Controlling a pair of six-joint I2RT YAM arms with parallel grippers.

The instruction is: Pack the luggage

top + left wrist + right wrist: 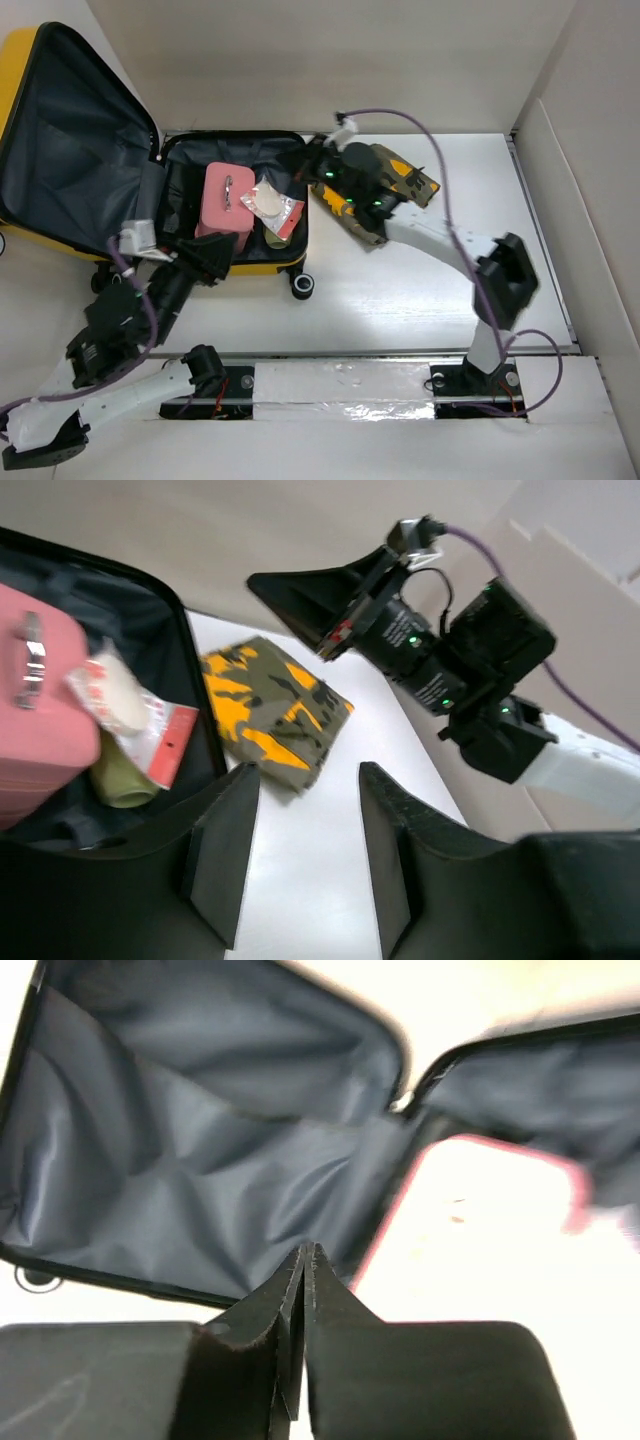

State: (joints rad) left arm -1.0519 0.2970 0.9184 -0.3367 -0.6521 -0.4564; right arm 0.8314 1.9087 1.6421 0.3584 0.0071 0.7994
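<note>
The yellow luggage [70,140] lies open, its dark-lined lid up at the left and its base beside it. In the base are a pink boxy case [225,195], a clear packet with a pale round thing [272,205] and an olive item [120,780]. A camouflage pouch [365,210] lies on the table just right of the luggage, under my right arm. My right gripper [318,165] hovers at the luggage's right rim, shut with nothing in it [305,1252]. My left gripper [305,780] stands open and empty over the luggage's near edge [212,255].
White walls enclose the table on the far side and the right. One luggage wheel [302,286] sticks out at the near right corner. The right arm's purple cable [420,125] loops above the camouflage pouch.
</note>
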